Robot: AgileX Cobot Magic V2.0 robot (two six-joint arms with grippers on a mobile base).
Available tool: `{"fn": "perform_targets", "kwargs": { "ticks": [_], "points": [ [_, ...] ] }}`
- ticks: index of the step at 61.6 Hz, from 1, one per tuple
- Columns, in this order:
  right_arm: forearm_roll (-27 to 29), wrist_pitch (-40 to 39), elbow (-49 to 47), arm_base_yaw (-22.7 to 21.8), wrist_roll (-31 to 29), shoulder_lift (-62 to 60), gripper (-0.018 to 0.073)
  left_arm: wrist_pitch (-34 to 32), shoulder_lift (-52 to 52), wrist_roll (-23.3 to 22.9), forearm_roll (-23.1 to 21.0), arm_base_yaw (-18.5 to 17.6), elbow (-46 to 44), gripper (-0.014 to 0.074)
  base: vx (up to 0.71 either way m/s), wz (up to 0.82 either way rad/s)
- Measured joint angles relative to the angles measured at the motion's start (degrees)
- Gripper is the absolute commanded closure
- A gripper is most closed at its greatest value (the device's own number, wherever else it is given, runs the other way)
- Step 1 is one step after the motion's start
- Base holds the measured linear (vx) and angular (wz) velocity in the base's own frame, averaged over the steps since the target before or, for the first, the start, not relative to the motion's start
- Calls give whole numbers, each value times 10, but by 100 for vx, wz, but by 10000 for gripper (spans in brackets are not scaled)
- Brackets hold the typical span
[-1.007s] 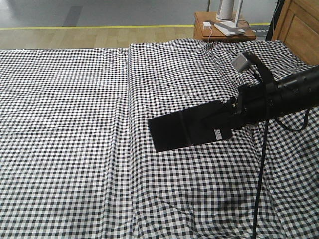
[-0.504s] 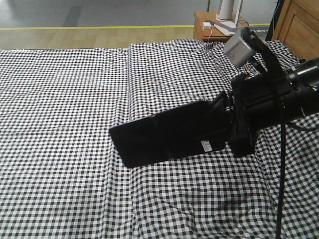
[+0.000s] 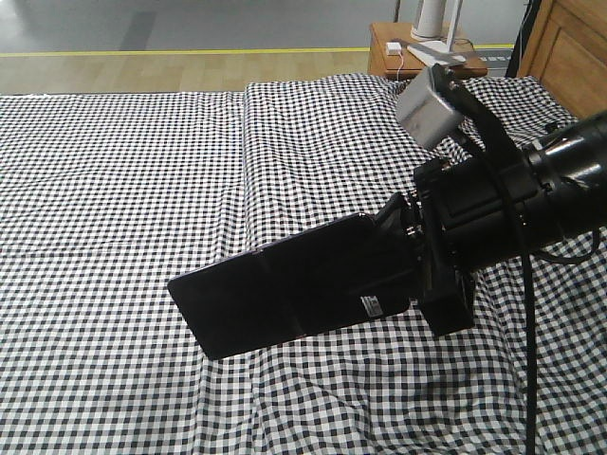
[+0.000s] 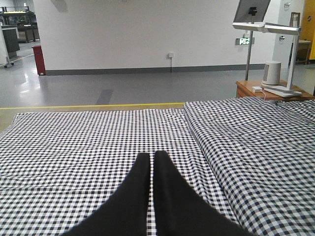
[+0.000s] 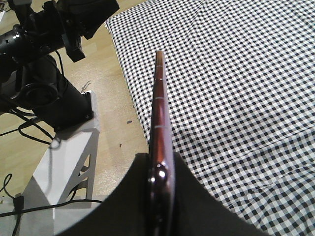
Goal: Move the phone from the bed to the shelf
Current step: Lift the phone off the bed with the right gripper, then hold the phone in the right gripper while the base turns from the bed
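Note:
The phone is a flat black slab held in the air over the gingham bed. My right gripper is shut on its right half, and the free end sticks out to the left. In the right wrist view the phone shows edge-on with a pinkish frame, clamped between the black fingers of the right gripper. My left gripper is shut with nothing in it, low over the bed. The shelf is out of view.
A small reddish-brown bedside table with a white lamp base stands behind the bed, also in the left wrist view. The wooden headboard is at the far right. Below the phone, off the bed's edge, are bare floor and a white frame.
The right gripper has carried the phone leftward and nearer the front camera, so it looms larger. The phone stays clamped in the same way.

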Motion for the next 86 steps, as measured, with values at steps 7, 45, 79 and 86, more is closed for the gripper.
{"fn": "perform_targets", "kwargs": {
  "ticks": [7, 45, 79, 86],
  "points": [
    [0, 0, 0, 0, 0, 0, 562, 0, 0, 0, 0, 0, 0, 595, 0, 0],
    [0, 0, 2, 0, 1, 0, 561, 0, 0, 0, 0, 0, 0, 595, 0, 0],
    [0, 0, 2, 0, 1, 0, 561, 0, 0, 0, 0, 0, 0, 595, -2, 9],
    [0, 0, 2, 0, 1, 0, 561, 0, 0, 0, 0, 0, 0, 595, -6, 23]
  ]
}}
